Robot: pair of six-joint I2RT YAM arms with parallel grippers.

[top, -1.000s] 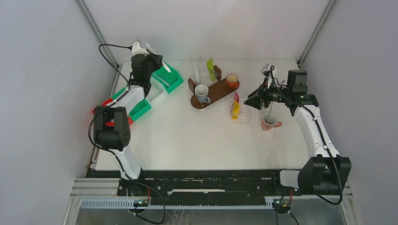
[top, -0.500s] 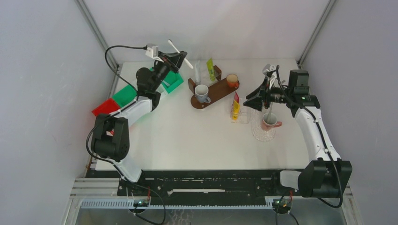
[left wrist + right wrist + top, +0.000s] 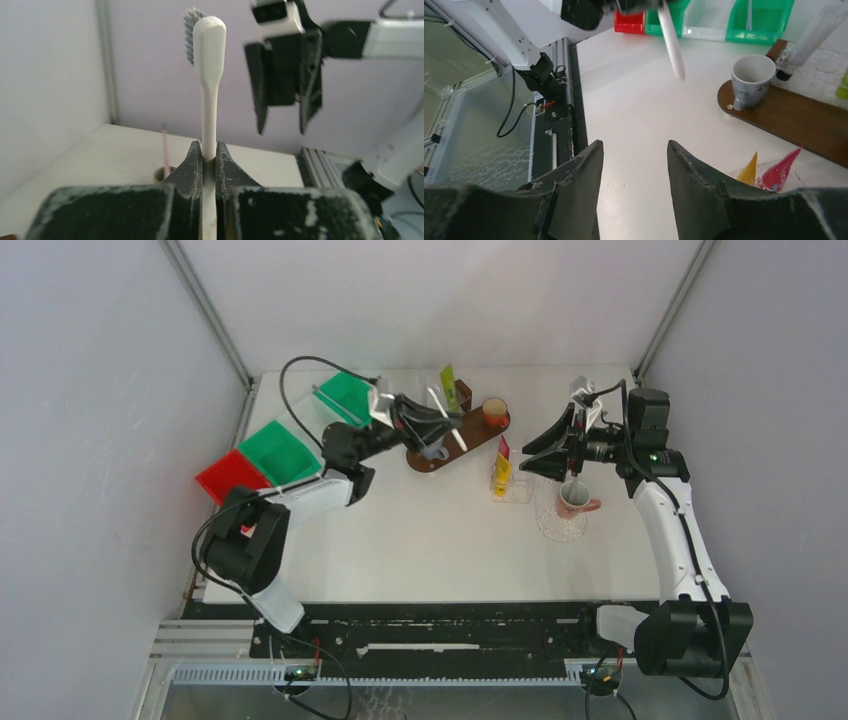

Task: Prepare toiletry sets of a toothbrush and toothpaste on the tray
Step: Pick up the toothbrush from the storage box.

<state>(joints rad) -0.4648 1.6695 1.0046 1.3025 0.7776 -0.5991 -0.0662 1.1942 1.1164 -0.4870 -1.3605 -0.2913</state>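
Note:
My left gripper point(image 3: 428, 426) is shut on a white toothbrush point(image 3: 456, 436) and holds it over the left end of the brown wooden tray point(image 3: 472, 436), above the grey mug point(image 3: 434, 451). In the left wrist view the toothbrush point(image 3: 209, 75) stands upright between my fingertips point(image 3: 209, 150), bristles to the left. An orange cup point(image 3: 494, 412) and a green-yellow tube point(image 3: 449, 388) are at the tray's far side. My right gripper point(image 3: 545, 452) hangs open and empty beside a pink mug point(image 3: 575, 500). A red tube and a yellow tube point(image 3: 502, 465) stand between them. The right wrist view shows the toothbrush point(image 3: 672, 40) near the grey mug point(image 3: 751, 75).
Green bins point(image 3: 345, 400) point(image 3: 278, 452) and a red bin point(image 3: 230, 477) sit at the left. The pink mug stands on a clear glass dish point(image 3: 556, 522) and holds a thin brush. The arm bases and a black rail point(image 3: 450, 625) line the near edge.
My left arm has swung right from the bins to over the tray, carrying the white toothbrush. The right gripper has risen slightly and stayed open.

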